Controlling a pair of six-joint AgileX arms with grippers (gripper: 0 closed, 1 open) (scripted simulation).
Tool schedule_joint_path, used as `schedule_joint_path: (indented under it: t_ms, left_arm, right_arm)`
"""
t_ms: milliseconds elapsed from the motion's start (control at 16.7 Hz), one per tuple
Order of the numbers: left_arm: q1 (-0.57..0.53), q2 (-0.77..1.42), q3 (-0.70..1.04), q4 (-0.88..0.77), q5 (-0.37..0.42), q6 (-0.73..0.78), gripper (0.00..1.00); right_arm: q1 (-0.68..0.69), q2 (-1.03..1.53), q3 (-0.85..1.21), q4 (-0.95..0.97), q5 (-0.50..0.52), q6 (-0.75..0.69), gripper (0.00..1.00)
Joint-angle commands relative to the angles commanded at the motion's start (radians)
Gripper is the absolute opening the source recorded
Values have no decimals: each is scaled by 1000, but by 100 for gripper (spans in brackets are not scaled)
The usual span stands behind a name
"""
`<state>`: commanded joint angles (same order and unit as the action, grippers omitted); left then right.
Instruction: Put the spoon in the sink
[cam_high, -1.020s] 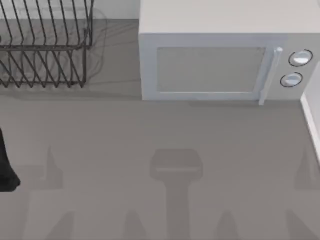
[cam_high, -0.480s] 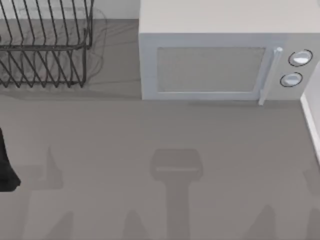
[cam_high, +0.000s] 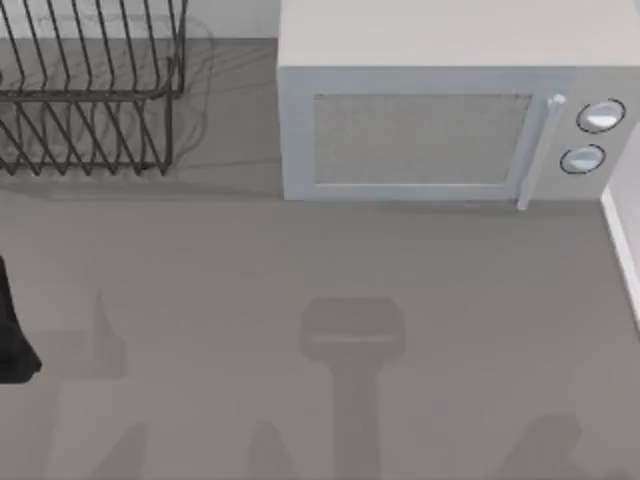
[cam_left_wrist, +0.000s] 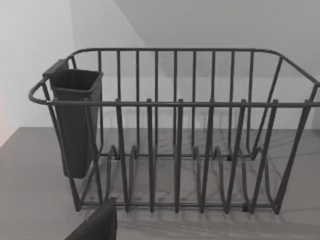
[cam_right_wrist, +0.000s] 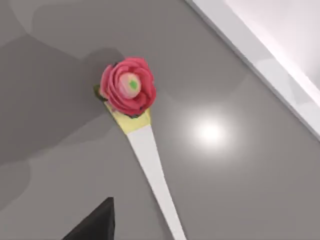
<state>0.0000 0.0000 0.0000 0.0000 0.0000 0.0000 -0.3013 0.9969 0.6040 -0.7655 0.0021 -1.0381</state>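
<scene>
The spoon (cam_right_wrist: 145, 145) lies flat on the grey counter in the right wrist view. It has a white handle, and a red rose-shaped decoration (cam_right_wrist: 128, 90) sits at its yellow end. A dark corner of my right gripper (cam_right_wrist: 95, 224) shows beside the handle and above it, touching nothing. A pale raised rim (cam_right_wrist: 260, 55) runs close by the spoon and also along the table's right edge (cam_high: 622, 250); I cannot tell whether it is the sink. My left arm (cam_high: 12, 340) stays parked at the table's left edge, and its gripper (cam_left_wrist: 96, 226) faces the dish rack.
A dark wire dish rack (cam_high: 90, 100) with a cutlery cup (cam_left_wrist: 75, 120) stands at the back left. A white microwave (cam_high: 440, 110) with its door shut fills the back middle and right. Arm shadows fall on the open grey counter (cam_high: 300, 270) in front.
The shadow at the table's lower right has shifted and merged into one patch near the front edge. The left arm, rack and microwave have not moved.
</scene>
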Motion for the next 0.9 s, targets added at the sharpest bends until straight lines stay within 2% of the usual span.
schedule_joint_path:
  t_ms: [240,420,900]
  left_arm:
    - [0,0,0,0,0,0,100]
    - [0,0,0,0,0,0,100]
    - [0,0,0,0,0,0,100]
  right_arm:
    - [-75,246,165,-192,-4,-266,100]
    - [-109,353,245,-275,-6,-385,100]
    - [-113,387,253,-279,-7,-413,100]
